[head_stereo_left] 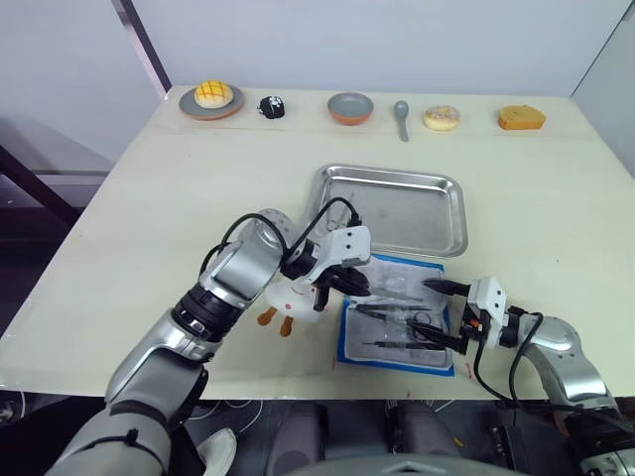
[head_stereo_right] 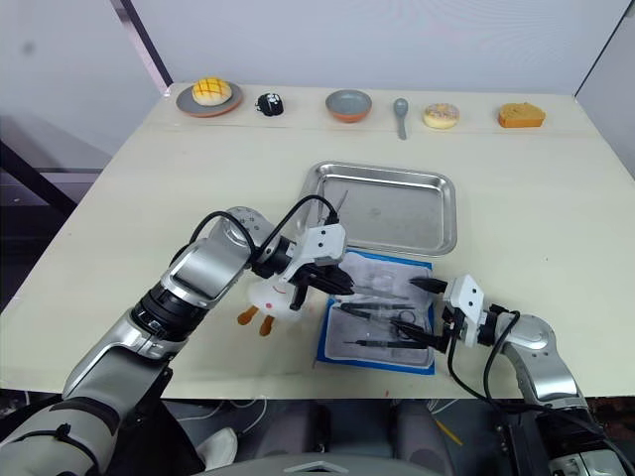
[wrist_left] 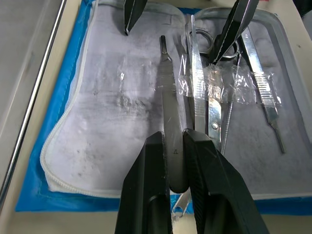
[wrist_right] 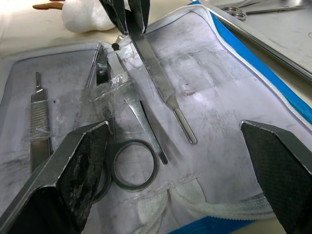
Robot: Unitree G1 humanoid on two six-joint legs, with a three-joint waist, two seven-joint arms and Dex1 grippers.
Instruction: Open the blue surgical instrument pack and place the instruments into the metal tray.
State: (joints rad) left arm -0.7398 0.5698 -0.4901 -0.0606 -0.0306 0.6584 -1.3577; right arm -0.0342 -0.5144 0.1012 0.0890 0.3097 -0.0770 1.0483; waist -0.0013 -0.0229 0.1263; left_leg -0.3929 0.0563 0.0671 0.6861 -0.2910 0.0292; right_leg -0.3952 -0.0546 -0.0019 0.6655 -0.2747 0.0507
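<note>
On the left, the white plush toy (head_stereo_left: pixel 288 295) sits beside the left gripper (wrist_left: pixel 175 146), its fingers clamped on a flat scalpel handle (wrist_left: pixel 168 102). The blue surgical instrument pack (head_stereo_left: pixel 349 347) lies unfolded at the table's near edge, just near of the metal tray (head_stereo_left: pixel 397 178). Scissors (wrist_right: pixel 129 161) and tweezers (wrist_left: pixel 197 78) lie inside. Right gripper (wrist_right: pixel 180 141) hovers spread wide.

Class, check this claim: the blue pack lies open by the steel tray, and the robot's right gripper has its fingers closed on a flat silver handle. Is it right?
Wrong arm. The left gripper pinches the flat silver handle, as the left wrist view shows; the right gripper is wide open. The blue fabric pack does lie open beside the shiny rectangular steel tray.
</note>
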